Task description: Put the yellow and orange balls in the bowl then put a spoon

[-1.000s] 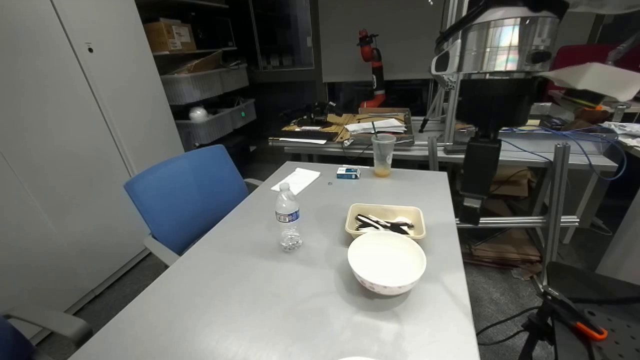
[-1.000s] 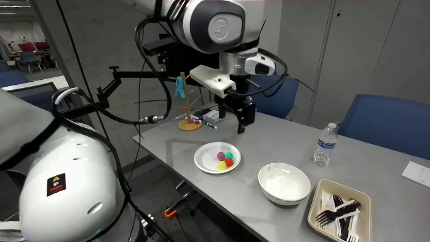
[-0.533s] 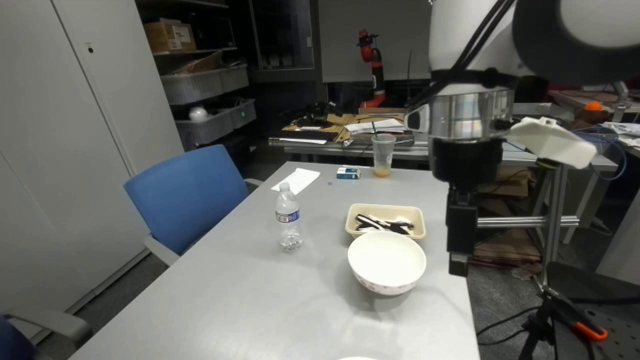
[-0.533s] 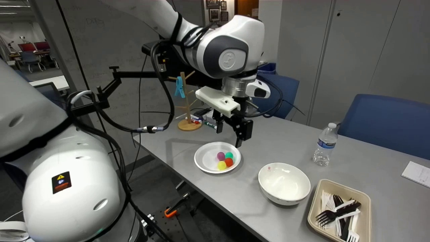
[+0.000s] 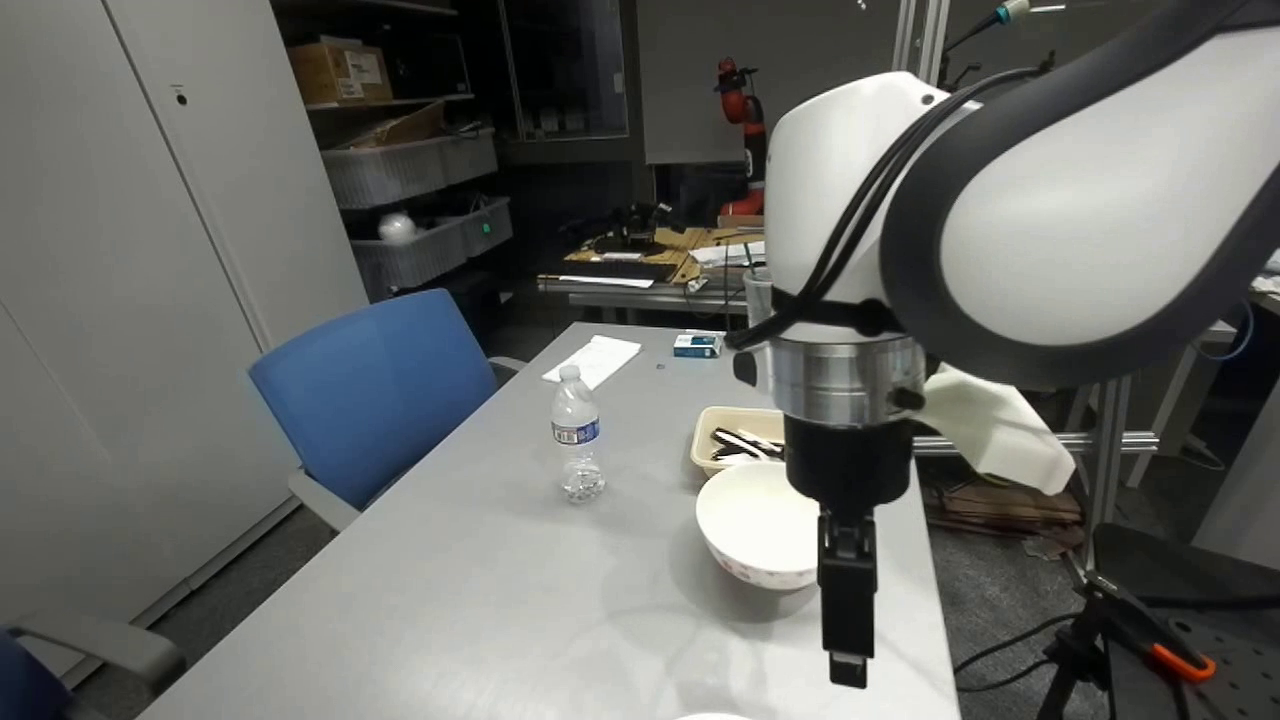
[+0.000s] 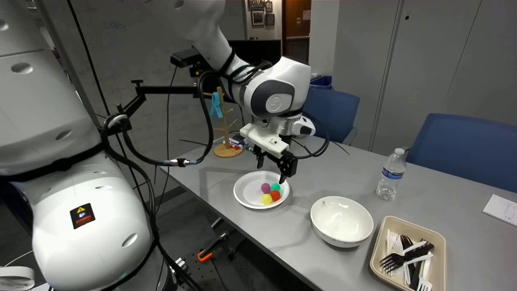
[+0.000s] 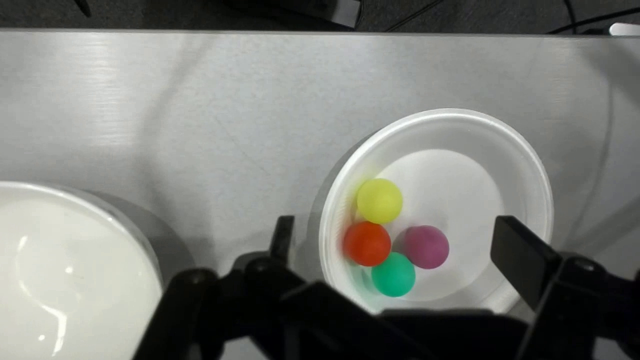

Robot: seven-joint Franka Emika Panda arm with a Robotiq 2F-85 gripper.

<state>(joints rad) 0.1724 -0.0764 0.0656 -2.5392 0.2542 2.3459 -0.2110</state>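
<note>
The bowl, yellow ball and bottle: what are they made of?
Bowl: perhaps glazed ceramic or melamine; glossy white, sharp highlights.
Yellow ball: likely plastic, though rubber is possible; smooth, matte, evenly coloured.
Bottle: most likely clear plastic; see-through, shiny, with glints near its base.

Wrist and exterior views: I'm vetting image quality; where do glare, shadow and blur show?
Wrist view: curved glare streaks inside the bowl, a shadow beside it; the dark tool partly blurred, the yellow ball crisper. In both exterior views, faint shadows on the table. In an exterior view, the storage bins look dim.
</note>
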